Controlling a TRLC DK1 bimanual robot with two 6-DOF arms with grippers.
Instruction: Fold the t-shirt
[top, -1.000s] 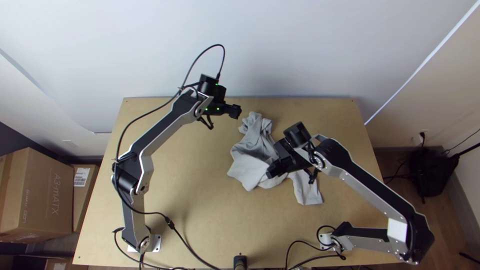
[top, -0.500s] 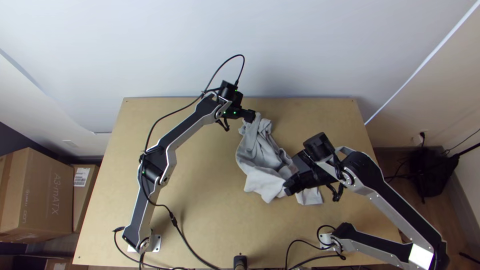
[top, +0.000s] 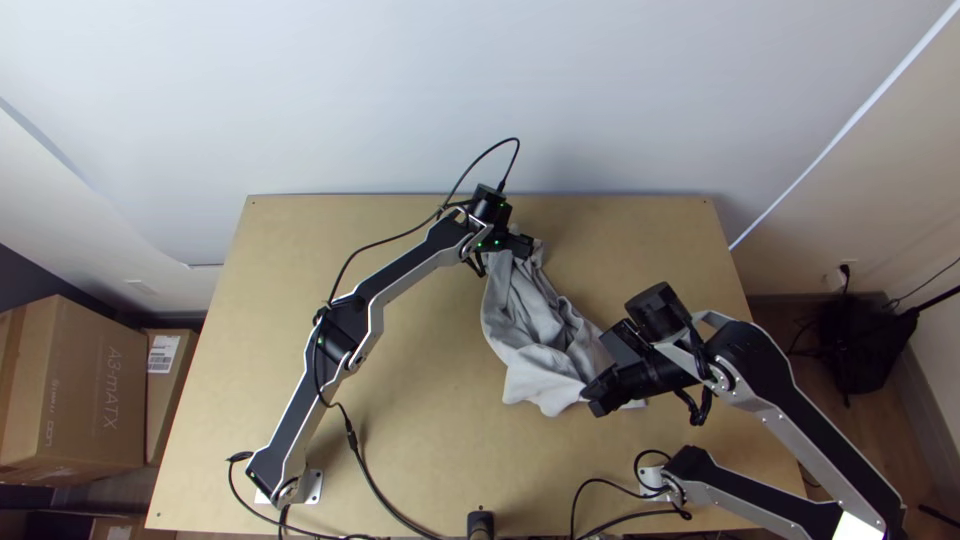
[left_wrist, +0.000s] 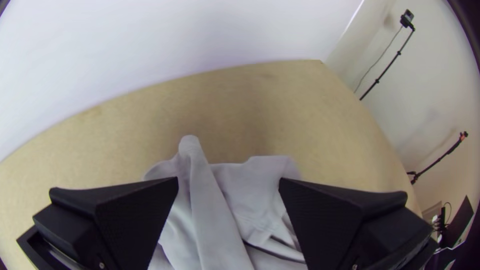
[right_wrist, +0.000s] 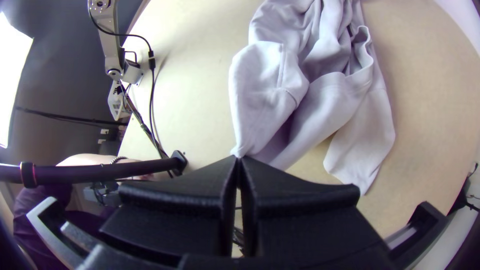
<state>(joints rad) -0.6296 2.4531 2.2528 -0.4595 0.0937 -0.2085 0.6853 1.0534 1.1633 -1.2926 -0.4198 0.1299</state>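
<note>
- The light-grey t-shirt (top: 540, 320) lies bunched and creased on the wooden table (top: 640, 235), its long axis slanting from the far edge down towards the right arm's base.
- Its far end is right under the left gripper (left_wrist: 228, 182), so that arm is plainly the nearer one there; from that gripper, the rest of the cloth trails back towards the near side and off to the right.
- The left gripper stands wide open, a ridge of cloth (left_wrist: 200, 190) running between its two fingers with nothing pinched; whether either finger brushes the fabric, I can't tell.
- Over at the near end, the right gripper (right_wrist: 238, 159) is closed on a gathered corner of the shirt, the cloth drawn to a point at its tips. A loose flap (right_wrist: 362, 145), a sleeve perhaps, lies just beside it.
- I'd say the next move is for the left one to settle lower and close on that ridge, giving a hold at both ends; too shallow a bite could let it slip.
</note>
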